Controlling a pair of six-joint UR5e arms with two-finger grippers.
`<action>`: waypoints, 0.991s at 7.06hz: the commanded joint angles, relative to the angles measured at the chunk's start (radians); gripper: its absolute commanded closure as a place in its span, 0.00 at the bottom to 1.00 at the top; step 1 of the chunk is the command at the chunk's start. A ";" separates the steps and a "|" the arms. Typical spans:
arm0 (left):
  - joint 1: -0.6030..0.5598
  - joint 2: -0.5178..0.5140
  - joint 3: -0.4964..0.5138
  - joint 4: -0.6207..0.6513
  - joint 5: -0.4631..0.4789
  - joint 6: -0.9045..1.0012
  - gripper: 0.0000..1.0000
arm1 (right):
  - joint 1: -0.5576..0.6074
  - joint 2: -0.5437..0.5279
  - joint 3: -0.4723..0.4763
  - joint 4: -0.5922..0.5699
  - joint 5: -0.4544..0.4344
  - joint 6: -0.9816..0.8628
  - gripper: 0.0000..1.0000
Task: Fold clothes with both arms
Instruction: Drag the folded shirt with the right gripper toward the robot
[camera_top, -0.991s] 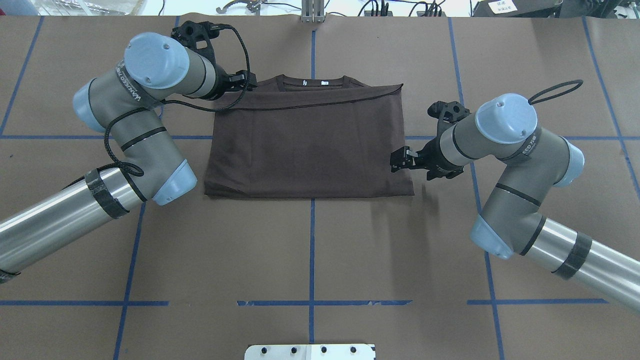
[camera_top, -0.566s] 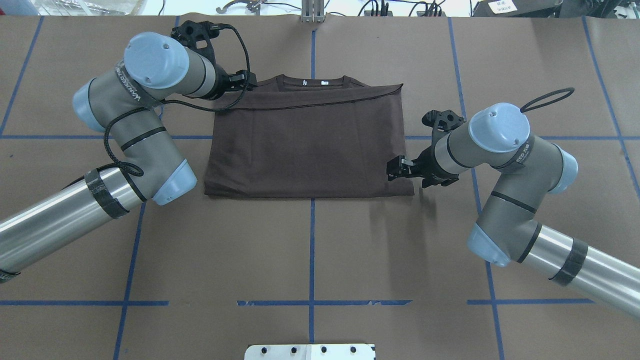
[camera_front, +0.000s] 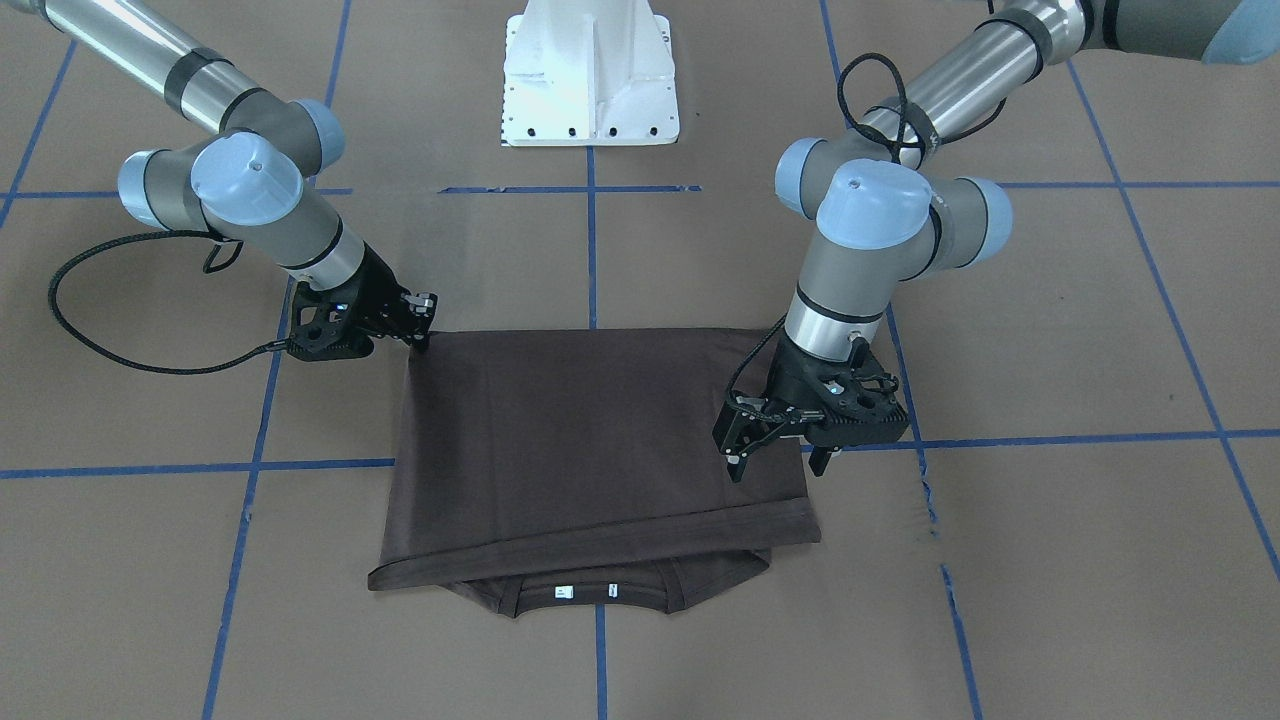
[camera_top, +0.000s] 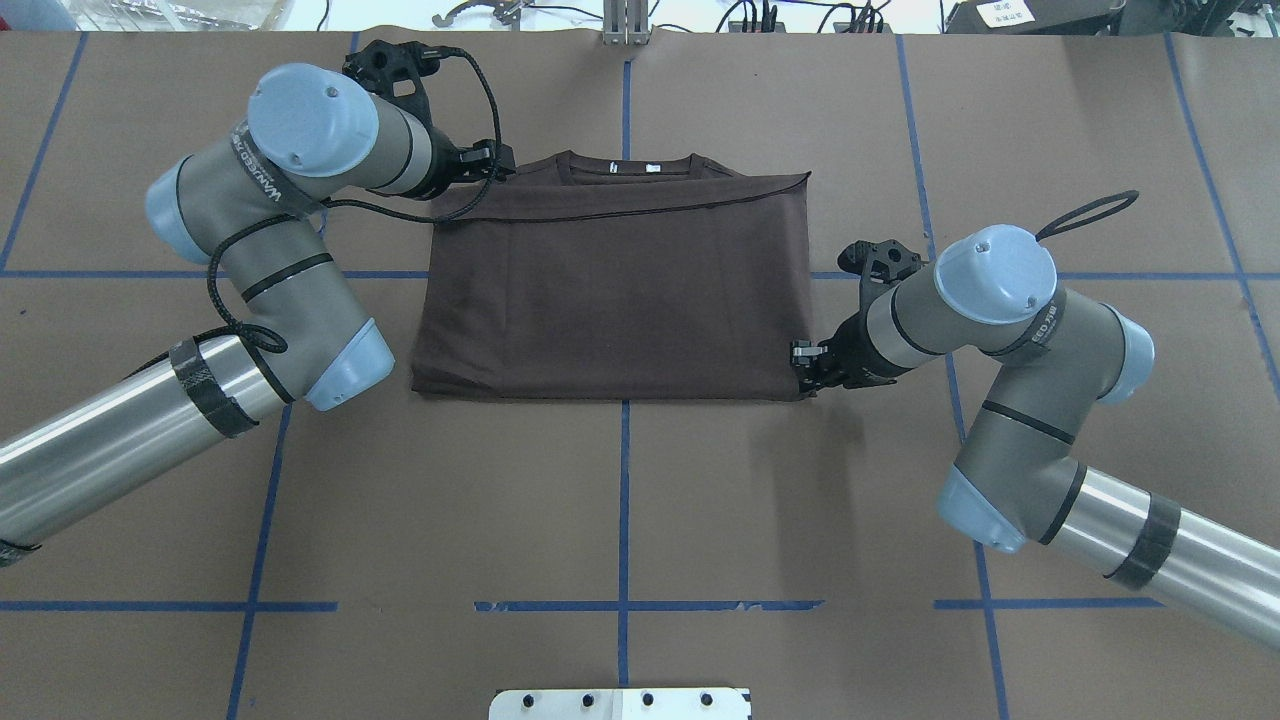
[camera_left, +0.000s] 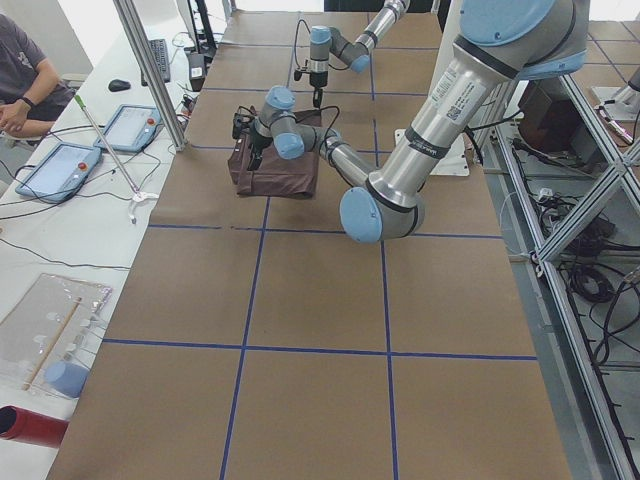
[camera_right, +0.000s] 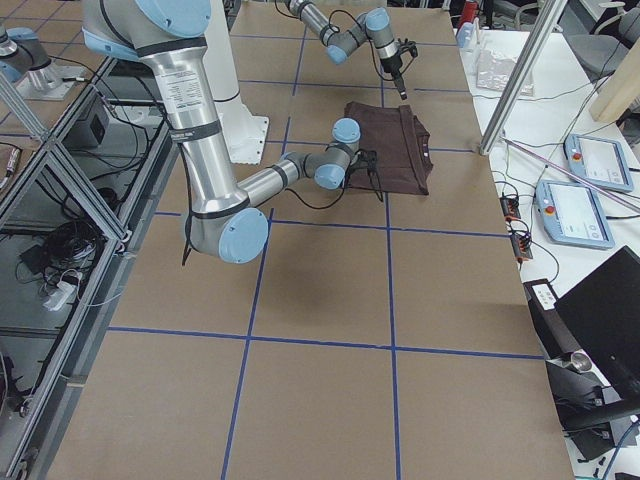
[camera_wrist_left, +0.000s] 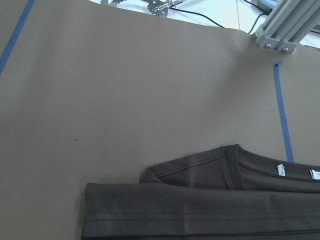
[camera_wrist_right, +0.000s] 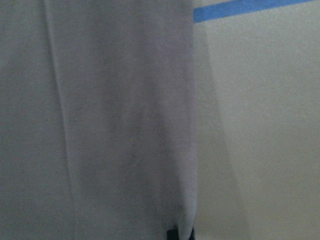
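Item: dark brown T-shirt (camera_top: 615, 290), flat on the brown surface (camera_top: 620, 500) straight out from the white pedestal base (camera_top: 620, 703), folded to a rectangle, its collar (camera_top: 625, 165) on the edge farthest from the base and showing past the folded-over layer. Right claw (camera_top: 802, 368): a second ago over the shirt's right-hand edge, farther from the base; now down at the right-hand corner nearest the base, tips against the fabric. They are clamped on it. That corner has drawn slightly inward since then, as the pinch was taken. Left claw (camera_front: 777, 462): unmoved, fingers apart, holding nothing, over the left-hand corner farthest from the base, beside the collar. Status, as judged: one fold done; the right side is gripping a corner to drag the shirt toward the base, while the left has yet to take its own.
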 joint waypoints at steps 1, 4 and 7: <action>0.000 -0.001 -0.003 -0.001 0.002 -0.003 0.00 | -0.087 -0.193 0.208 0.000 -0.003 0.013 1.00; 0.000 0.002 -0.025 -0.001 0.002 -0.006 0.00 | -0.369 -0.501 0.484 0.003 -0.001 0.014 1.00; 0.009 -0.001 -0.049 0.037 -0.014 -0.005 0.00 | -0.384 -0.500 0.533 0.013 0.010 0.015 0.00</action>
